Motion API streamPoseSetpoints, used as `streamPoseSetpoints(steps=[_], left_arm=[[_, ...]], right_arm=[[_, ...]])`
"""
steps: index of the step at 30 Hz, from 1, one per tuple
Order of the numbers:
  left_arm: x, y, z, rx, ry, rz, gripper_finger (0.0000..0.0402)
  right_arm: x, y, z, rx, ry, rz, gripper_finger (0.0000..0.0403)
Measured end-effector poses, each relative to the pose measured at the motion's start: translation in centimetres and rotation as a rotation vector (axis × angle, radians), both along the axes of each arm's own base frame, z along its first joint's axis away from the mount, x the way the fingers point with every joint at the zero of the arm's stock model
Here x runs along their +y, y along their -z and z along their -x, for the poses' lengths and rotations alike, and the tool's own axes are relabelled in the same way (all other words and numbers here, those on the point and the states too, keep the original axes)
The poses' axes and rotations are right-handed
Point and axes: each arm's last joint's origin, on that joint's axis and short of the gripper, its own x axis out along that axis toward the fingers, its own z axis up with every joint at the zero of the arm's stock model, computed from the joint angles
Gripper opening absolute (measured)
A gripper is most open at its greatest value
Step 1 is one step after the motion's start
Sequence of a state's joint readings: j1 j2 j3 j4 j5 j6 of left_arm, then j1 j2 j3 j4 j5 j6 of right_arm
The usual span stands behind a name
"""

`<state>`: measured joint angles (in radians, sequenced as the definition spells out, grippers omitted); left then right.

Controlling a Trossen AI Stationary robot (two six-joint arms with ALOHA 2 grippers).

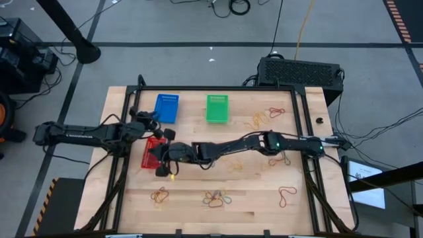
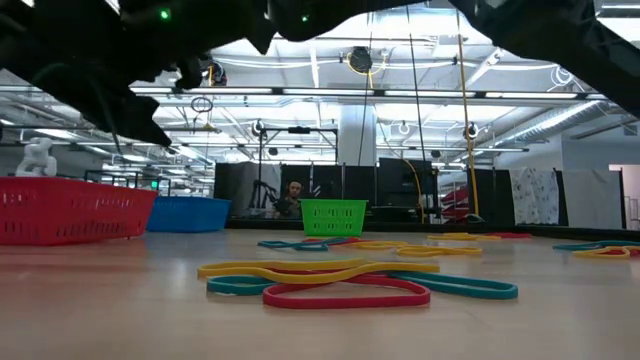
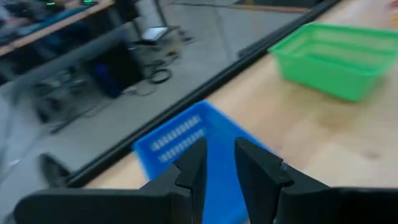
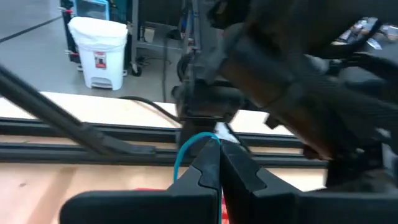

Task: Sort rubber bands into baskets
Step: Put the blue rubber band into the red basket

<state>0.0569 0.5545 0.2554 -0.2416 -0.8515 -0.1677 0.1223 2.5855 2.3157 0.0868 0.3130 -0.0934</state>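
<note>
A bunch of rubber bands, yellow, teal and red, lies on the table nearest the low camera, with more bands strewn farther back toward the green basket. From above, other small clusters sit along the near edge of the table and loose bands lie right of the green basket.

The right hand has its fingers pressed shut on a thin blue rubber band, which loops up from the fingertips. In the high view this hand reaches across the table to the red basket; whether it hangs over the basket's rim or just beside it is hard to judge.

The left hand hovers above the blue basket, its fingers a little apart with nothing between them. The blue basket stands at the far left of the table, the green one just to its right.
</note>
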Motion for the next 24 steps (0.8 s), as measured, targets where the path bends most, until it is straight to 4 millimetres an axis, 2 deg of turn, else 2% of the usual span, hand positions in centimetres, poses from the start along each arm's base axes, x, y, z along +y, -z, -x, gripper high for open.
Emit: streamPoseSetpoints(steps=[6, 13, 24], left_arm=[[0.6, 0.5, 0.5, 0.067, -0.064, 0.005, 0.009], [1.0, 0.5, 0.7, 0.07, -0.095, 0.008, 0.009], [0.9, 0.6, 0.6, 0.07, -0.07, 0.027, 0.009]], right_arm=[[-1.6, 0.0, -0.2, 0.0, 0.024, -0.01, 0.0], [-2.8, 0.7, -0.1, 0.064, -0.014, -0.069, 0.0], [-3.4, 0.8, -0.2, 0.063, 0.003, -0.096, 0.0]])
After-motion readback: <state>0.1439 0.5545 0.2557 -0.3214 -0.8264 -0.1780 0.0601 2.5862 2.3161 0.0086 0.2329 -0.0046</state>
